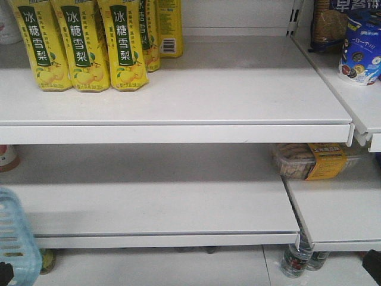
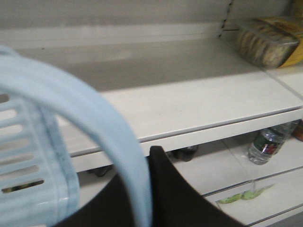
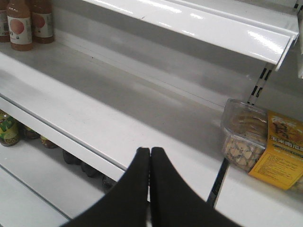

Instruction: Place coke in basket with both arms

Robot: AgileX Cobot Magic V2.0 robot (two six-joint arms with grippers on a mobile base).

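Observation:
No coke can shows in any view. The light blue basket (image 1: 15,238) is at the lower left of the front view, beside the lower shelf's edge. In the left wrist view its slotted wall (image 2: 28,161) fills the left side and its thin handle (image 2: 94,113) arches across. My left gripper (image 2: 143,161) is shut on that handle, which runs between the jaws. A bit of it shows in the front view (image 1: 5,274). My right gripper (image 3: 150,151) is shut and empty, in front of the lower shelf (image 3: 118,123). Only a dark corner of it shows in the front view (image 1: 374,265).
Yellow pear-drink bottles (image 1: 77,42) stand at the upper shelf's left. A clear tray of biscuits (image 1: 309,161) sits on the right-hand lower shelf, also in both wrist views (image 2: 267,40) (image 3: 246,137). Water bottles (image 1: 296,259) stand below. Juice bottles (image 3: 21,23) stand far left.

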